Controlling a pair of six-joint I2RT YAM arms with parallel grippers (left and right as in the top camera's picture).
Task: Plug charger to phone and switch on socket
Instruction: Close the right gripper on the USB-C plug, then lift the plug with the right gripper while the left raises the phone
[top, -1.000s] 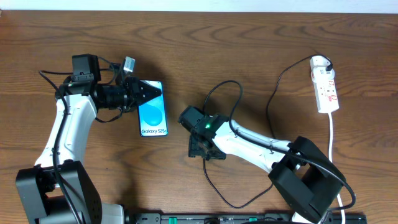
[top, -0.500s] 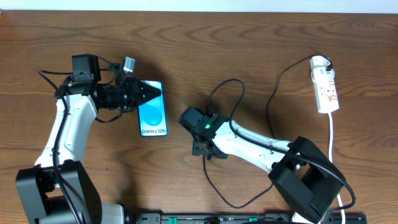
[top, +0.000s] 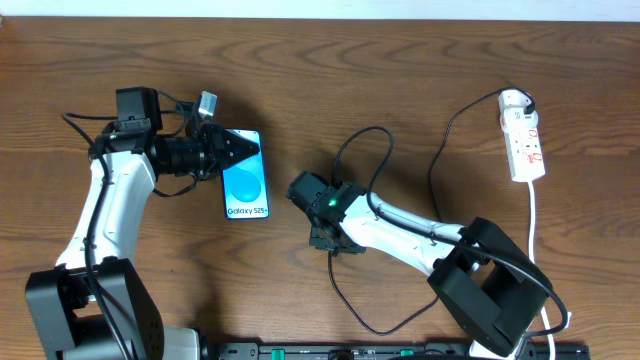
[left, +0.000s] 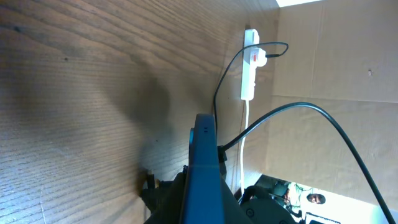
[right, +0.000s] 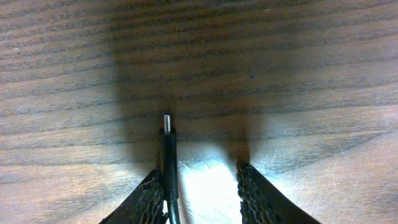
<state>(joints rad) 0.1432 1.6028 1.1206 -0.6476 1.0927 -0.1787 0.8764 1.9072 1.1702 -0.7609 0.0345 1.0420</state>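
The left jaws are clamped on the top end of the slim black-framed, blue-screened phone (top: 246, 185) on the brown wooden bench (top: 400, 80). The right jaws stand apart around the thin black charger cable's plug tip (right: 167, 134), near the phone.

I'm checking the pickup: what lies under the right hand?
The plug tip of the charger lies on the table between the open fingers of the right hand, close beside one. Overhead, the hand covers the cable behind the tip.

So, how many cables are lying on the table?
2. The black charger cable loops from the power strip to the right gripper; the white cord runs down from the strip. The arm hides parts.
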